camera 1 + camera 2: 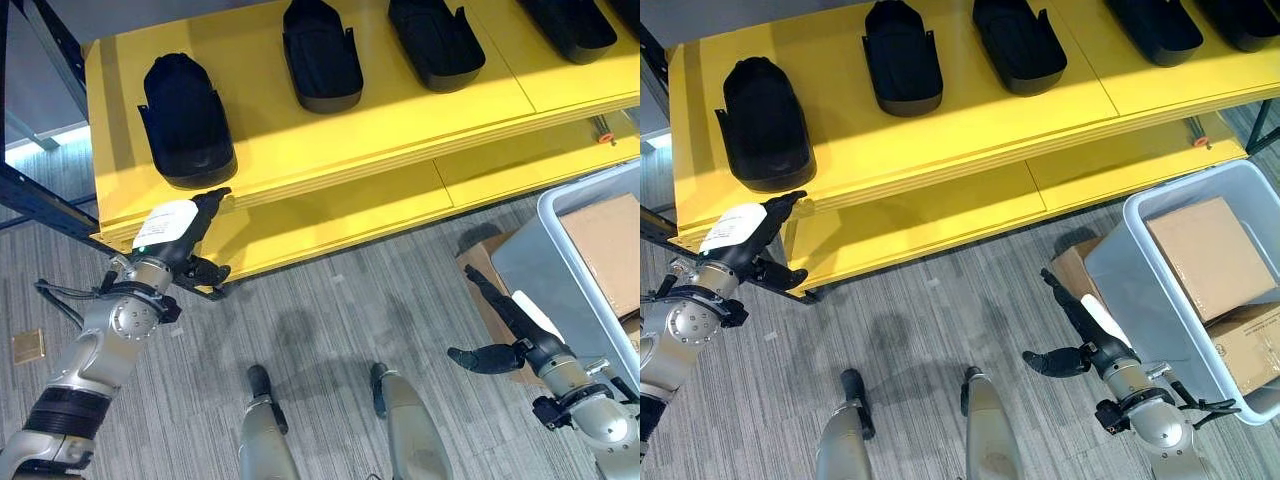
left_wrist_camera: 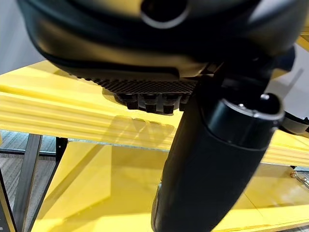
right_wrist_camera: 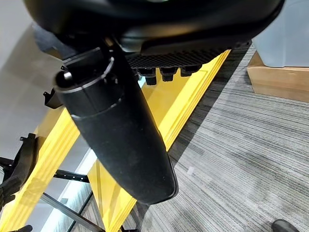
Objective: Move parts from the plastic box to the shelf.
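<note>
The yellow shelf runs across the far side of the scene in two tiers, the upper board carrying the black parts and the lower board just beneath and nearer, with one small orange-tipped item lying on it toward the right. Five black parts rest on the upper board in the right eye view: one at the left end, a second and a third toward the middle, and two more cut off by the frame at the right. Each is an elongated shell, its long axis running front to back across the board, the rounded closed end pointing away from the robot and the flat, open-rimmed end toward the board's front edge. At the right stands the grey plastic box on a cardboard box, with two brown cardboard cartons inside it and the cardboard box underneath sticking out at its left side. The left hand is raised to the shelf's left front corner, just below the leftmost part, fingers extended toward the edge and relaxed, holding nothing. The right hand hangs low beside the box's left wall, fingers straight and spread, thumb out, empty.
</note>
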